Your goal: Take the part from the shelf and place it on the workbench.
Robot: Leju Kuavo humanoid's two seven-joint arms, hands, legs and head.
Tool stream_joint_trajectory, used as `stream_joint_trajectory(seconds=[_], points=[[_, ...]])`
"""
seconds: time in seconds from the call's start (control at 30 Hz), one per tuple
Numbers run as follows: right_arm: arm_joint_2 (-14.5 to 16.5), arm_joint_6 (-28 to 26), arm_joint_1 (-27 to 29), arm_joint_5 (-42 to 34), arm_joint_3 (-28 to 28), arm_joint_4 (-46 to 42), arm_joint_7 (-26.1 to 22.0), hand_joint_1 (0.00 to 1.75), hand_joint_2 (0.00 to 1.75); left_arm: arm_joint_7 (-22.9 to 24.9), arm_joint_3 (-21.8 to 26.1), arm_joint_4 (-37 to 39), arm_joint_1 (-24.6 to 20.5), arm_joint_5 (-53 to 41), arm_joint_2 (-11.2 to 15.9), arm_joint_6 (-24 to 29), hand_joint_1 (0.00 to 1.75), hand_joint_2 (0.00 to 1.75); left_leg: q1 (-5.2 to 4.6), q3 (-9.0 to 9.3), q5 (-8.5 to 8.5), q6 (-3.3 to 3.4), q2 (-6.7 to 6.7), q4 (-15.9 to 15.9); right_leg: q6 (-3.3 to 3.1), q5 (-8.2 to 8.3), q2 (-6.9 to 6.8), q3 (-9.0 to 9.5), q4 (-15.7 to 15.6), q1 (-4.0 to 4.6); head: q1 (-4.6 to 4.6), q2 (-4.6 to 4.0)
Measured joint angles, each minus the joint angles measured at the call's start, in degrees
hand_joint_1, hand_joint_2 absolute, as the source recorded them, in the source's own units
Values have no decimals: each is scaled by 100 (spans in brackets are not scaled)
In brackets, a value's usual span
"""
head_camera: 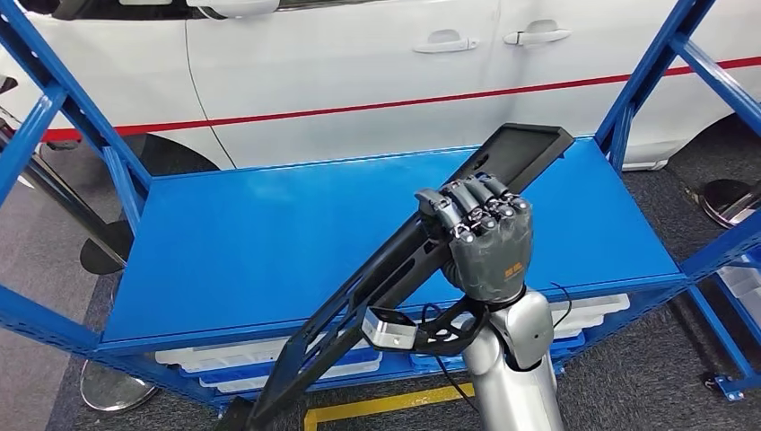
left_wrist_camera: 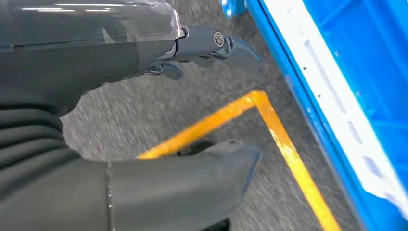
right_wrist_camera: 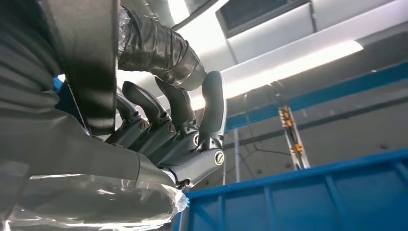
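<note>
Here the right hand [head_camera: 485,238] is raised, fingers curled tight around a long, flat black part [head_camera: 422,256], holding it tilted above the smooth blue shelf [head_camera: 269,242]. The left hand [left_wrist_camera: 144,120] hangs over speckled floor, fingers apart, holding nothing.

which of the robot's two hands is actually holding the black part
The right hand: its fingers wrap around the long black part, which tilts above the blue shelf. The left hand holds nothing and hangs over the floor's yellow line.
</note>
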Motion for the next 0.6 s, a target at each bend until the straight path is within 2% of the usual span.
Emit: stream_joint_trajectory(seconds=[0.07, 0.1, 0.17, 0.2, 0.23, 0.27, 0.33, 0.4, 0.47, 0.53, 0.6], points=[[1, 1, 25, -52, 72, -14, -52, 175, 175, 71, -113, 0, 23, -171, -10, 189, 0, 175, 16, -69, -139, -64, 4, 174, -60, 15, -11, 21, -33, -16, -1, 0], [2, 1, 41, -85, 113, -20, -74, 175, 175, 111, -172, 0, 32, -213, -19, 250, 0, 175, 26, -179, -292, -92, 5, 420, -84, 20, -21, 30, -47, -25, -2, 0], [2, 2, 81, -216, 180, -23, -196, 175, 175, 181, -251, 1, 53, -175, -44, 293, 0, 175, 40, -499, -631, -131, 5, 1120, -110, 16, -33, 31, -49, -22, -2, 0], [1, 2, 107, -305, 198, -14, -284, 175, 175, 212, -260, 2, 67, -124, -55, 291, 0, 175, 46, -633, -716, -142, 5, 1400, -113, 14, -34, 32, -48, -19, -2, 0], [-1, 2, 140, -391, 209, 2, -370, 175, 175, 240, -260, 3, 81, -69, -67, 283, 0, 175, 49, -683, -694, -147, 5, 1501, -115, 13, -33, 33, -47, -18, -2, 0], [-4, 3, 175, -464, 226, 27, -440, 175, 175, 265, -260, 4, 91, -27, -75, 277, 0, 175, 51, -635, -577, -144, 6, 1394, -115, 12, -30, 36, -45, -19, -2, 0], [-11, 4, 232, -568, 300, 90, -549, 175, 175, 300, -259, 4, 94, 37, -80, 279, 0, 175, 52, -303, -206, -111, 8, 695, -108, 10, -22, 40, -38, -20, -2, 0], [-21, 4, 267, -710, 391, 154, -614, 175, 175, 310, -258, 4, 79, 65, -81, 284, 0, 175, 28, -24, -20, -59, 7, 107, -67, 7, -19, 33, -25, -3, -2, 0], [-51, 102, 305, -1252, 539, 331, -549, 175, 175, 331, -253, 4, 82, 62, -84, 302, 0, 175, 0, 30, -20, -8, -1, -22, 0, 16, -21, 37, -36, 6, -1, 0], [-141, 295, 366, -2188, 972, 676, -271, 175, 175, 361, -244, 4, 112, 59, -88, 323, 0, 175, 26, 62, 19, 61, -2, -82, 61, -8, -22, 43, -18, 4, 1, 0], [-288, 271, 455, -2870, 1678, 1023, 30, 175, 175, 366, -238, 4, 138, 59, -90, 332, 0, 175, 49, 100, 62, 127, 10, -152, 100, -226, -22, -82, 283, 6, 2, 0]])
